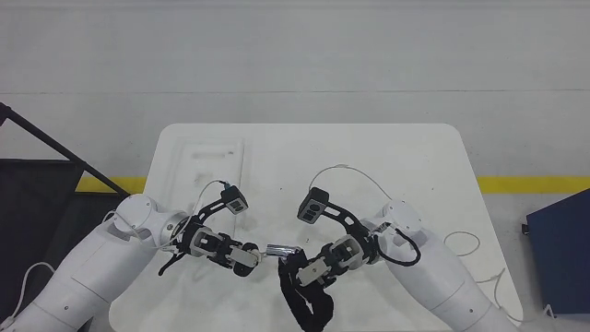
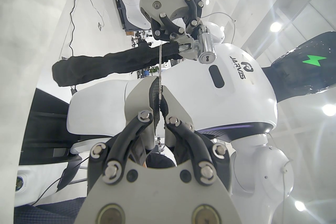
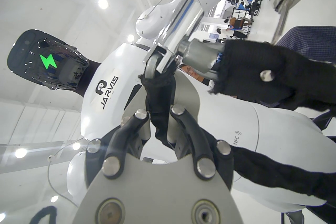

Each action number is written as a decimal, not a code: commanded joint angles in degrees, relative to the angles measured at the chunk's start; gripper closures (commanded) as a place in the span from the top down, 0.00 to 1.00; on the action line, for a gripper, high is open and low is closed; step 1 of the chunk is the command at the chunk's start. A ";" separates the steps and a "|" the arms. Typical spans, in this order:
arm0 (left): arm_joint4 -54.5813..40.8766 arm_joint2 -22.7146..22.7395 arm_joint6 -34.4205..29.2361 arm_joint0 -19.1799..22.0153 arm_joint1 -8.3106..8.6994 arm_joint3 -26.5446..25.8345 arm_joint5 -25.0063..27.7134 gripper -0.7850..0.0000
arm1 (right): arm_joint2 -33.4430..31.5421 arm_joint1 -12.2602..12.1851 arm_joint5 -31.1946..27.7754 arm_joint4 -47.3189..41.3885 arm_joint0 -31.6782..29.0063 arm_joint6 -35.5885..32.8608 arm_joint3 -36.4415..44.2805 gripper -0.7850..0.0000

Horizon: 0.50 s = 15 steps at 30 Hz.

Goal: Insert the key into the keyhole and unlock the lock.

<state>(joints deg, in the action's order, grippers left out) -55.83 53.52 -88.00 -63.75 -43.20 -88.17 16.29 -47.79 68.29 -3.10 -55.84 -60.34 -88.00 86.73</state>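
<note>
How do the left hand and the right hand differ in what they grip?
The left hand is shut on a thin flat key; the right hand is shut on a chunky chrome lock trailing a black sleeved cable. The left hand's key tip sits beside the lock, not in the keyhole that the right hand's lock presents. Both hands are shut and face each other.
</note>
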 commanded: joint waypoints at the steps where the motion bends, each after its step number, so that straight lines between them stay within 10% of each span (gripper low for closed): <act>1: 0.00 0.00 0.00 0.00 0.00 0.00 0.00 0.00 | 0.00 0.00 0.00 0.01 0.00 0.00 0.00 0.00; 15: 0.00 0.00 0.00 0.00 0.00 0.00 0.00 0.00 | 0.00 0.00 0.00 0.01 0.00 0.00 0.00 0.00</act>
<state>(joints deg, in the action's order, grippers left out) -55.83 53.52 -88.00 -63.75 -43.20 -88.18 16.29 -47.79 68.29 -3.10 -55.84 -60.34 -88.00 86.73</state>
